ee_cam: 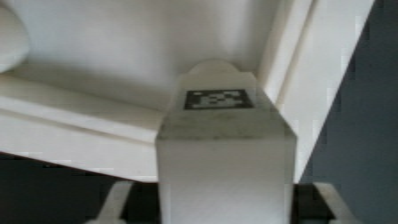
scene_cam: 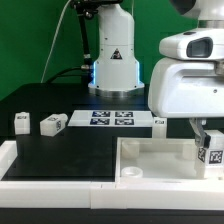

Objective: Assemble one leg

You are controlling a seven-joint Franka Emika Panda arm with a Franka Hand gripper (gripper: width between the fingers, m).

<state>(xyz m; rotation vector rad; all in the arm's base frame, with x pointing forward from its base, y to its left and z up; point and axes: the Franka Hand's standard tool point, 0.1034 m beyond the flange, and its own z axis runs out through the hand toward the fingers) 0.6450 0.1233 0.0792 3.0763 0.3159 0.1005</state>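
Observation:
My gripper (scene_cam: pixel 207 138) is shut on a leg (scene_cam: pixel 211 154), a stubby white block with a black-and-white tag, and holds it upright over the near right corner of the white tray-like tabletop (scene_cam: pixel 150 152). In the wrist view the leg (ee_cam: pixel 221 140) fills the middle, its tagged tip close to the tabletop's inner wall (ee_cam: pixel 306 60). The gripper (ee_cam: pixel 222 208) clamps the leg's near end. I cannot tell whether the leg's tip touches the tabletop. Three more legs lie on the black table: two at the exterior view's left (scene_cam: pixel 20 122) (scene_cam: pixel 52 123), one behind the tabletop (scene_cam: pixel 158 122).
The marker board (scene_cam: pixel 110 119) lies flat at the middle back. The robot base (scene_cam: pixel 115 65) stands behind it. A white rim (scene_cam: pixel 40 168) runs along the front left of the black table. Green backdrop behind.

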